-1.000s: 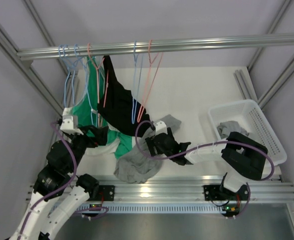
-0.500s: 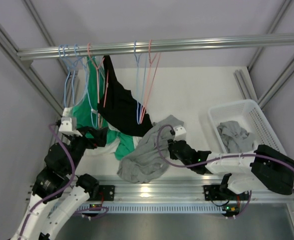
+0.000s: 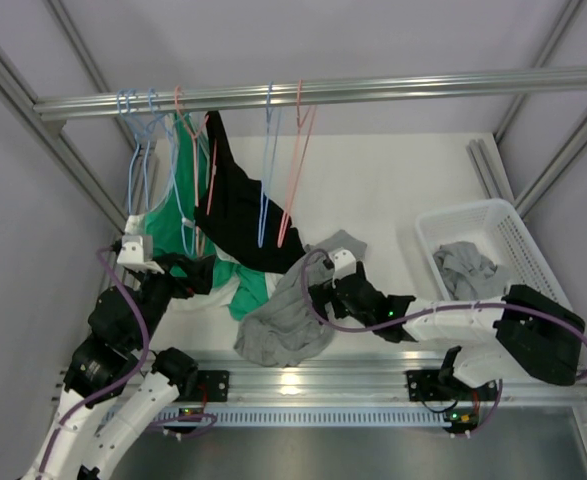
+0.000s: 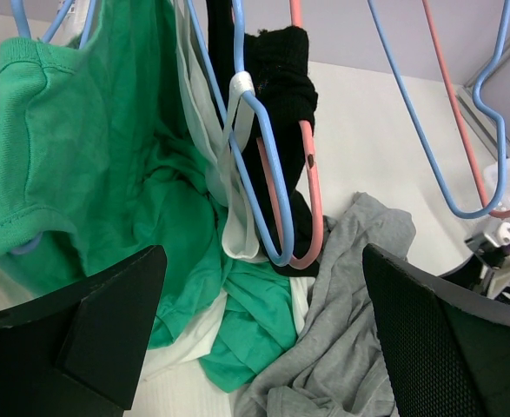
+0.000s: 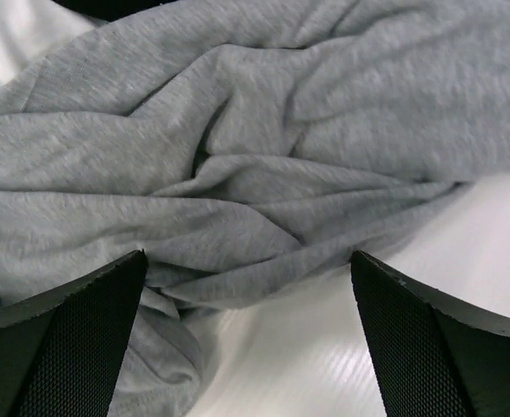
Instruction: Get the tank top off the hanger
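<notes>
The grey tank top lies crumpled on the table, off any hanger, and shows in the left wrist view and the right wrist view. My right gripper hovers low over its right edge, open, with nothing between the fingers. An empty blue hanger and an empty pink hanger hang from the rail. My left gripper is open and empty, facing the hung clothes.
A black garment, a green garment and a white one hang on other hangers at the left, their ends draped on the table. A white basket at the right holds another grey cloth.
My right arm pulled back from the hangers and now sits over the grey cloth's right edge. The blue and pink hangers swung back to hang straighter. The left arm has stayed put.
</notes>
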Robot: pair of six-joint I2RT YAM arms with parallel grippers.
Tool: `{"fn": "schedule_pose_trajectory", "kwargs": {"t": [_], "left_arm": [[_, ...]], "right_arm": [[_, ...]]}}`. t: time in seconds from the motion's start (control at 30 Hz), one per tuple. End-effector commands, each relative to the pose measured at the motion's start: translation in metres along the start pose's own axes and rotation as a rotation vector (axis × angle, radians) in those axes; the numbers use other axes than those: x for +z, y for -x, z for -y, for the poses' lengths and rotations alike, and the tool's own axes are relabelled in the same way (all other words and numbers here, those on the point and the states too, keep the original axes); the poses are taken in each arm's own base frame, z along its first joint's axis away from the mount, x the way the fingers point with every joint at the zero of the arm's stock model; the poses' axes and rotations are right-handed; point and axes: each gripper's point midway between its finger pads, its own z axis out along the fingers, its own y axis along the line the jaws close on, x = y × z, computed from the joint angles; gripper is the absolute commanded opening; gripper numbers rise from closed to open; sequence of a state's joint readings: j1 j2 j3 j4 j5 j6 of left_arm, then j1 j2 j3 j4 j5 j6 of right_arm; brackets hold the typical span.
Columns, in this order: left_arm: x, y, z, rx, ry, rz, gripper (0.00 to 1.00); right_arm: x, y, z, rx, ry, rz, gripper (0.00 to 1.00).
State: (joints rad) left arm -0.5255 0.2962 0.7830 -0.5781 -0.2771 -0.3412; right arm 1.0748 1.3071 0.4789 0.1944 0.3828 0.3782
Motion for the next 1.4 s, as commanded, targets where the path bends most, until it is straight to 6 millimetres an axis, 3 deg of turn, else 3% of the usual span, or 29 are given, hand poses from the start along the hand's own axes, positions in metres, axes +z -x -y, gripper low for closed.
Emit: {"fn": "schedule_pose_trajectory", "kwargs": {"t": [0.0,0.13,0.23,0.27,0.33,0.37,0.43,0.5,0.63,0.67,0.73,0.8,0.9,0.93,1.2,1.23,1.37], "left_arm": [[-0.001,0.003,0.003,0.001,-0.018,0.015,0.99],[0.000,0.002,0.003,0.003,-0.021,0.012,0.99],[-0.001,0.004,0.004,0.004,-0.022,0.017,0.99],[-0.001,0.003,0.003,0.004,-0.022,0.017,0.99],[-0.002,0.004,0.003,0.003,-0.022,0.021,0.99],[-0.002,0.004,0.003,0.003,-0.020,0.020,0.99],[-0.001,0.003,0.003,0.004,-0.021,0.017,0.99],[-0.001,0.004,0.003,0.004,-0.019,0.016,0.99],[-0.001,0.004,0.003,0.002,-0.018,0.018,0.99],[-0.001,0.004,0.003,0.004,-0.016,0.019,0.99],[-0.001,0.004,0.003,0.001,-0.015,0.019,0.99],[0.000,0.004,0.002,0.001,-0.013,0.018,0.99],[-0.001,0.005,0.002,-0.003,-0.010,0.022,0.99],[-0.001,0.005,0.002,-0.001,-0.010,0.023,0.99],[-0.002,0.006,0.000,-0.008,-0.002,0.032,0.99],[-0.002,0.006,-0.001,-0.007,0.001,0.029,0.99],[-0.003,0.007,-0.001,-0.011,0.001,0.037,0.99]], "right_arm": [[0.016,0.009,-0.013,-0.042,0.035,-0.011,0.99],[0.036,-0.004,-0.005,-0.038,-0.028,-0.062,0.98],[0.042,-0.018,0.012,-0.008,-0.121,-0.080,0.76],[0.039,-0.018,0.015,0.008,-0.139,-0.071,0.55],[0.033,-0.021,0.024,0.050,-0.178,-0.054,0.45],[0.029,-0.016,0.026,0.066,-0.176,-0.034,0.35],[0.019,-0.008,0.029,0.081,-0.177,0.003,0.25],[0.010,-0.001,0.031,0.088,-0.172,0.029,0.00],[-0.019,0.034,0.034,0.127,-0.142,0.142,0.00],[-0.036,0.057,0.032,0.151,-0.111,0.215,0.00],[-0.056,0.080,0.035,0.172,-0.101,0.280,0.00],[-0.090,0.120,0.039,0.209,-0.078,0.408,0.00],[-0.124,0.144,0.052,0.199,-0.097,0.473,0.00],[-0.139,0.161,0.054,0.211,-0.094,0.513,0.00],[-0.202,0.220,0.076,0.126,-0.188,0.604,0.00],[-0.218,0.235,0.082,0.140,-0.213,0.637,0.00],[-0.257,0.263,0.102,0.130,-0.297,0.702,0.00]]}}
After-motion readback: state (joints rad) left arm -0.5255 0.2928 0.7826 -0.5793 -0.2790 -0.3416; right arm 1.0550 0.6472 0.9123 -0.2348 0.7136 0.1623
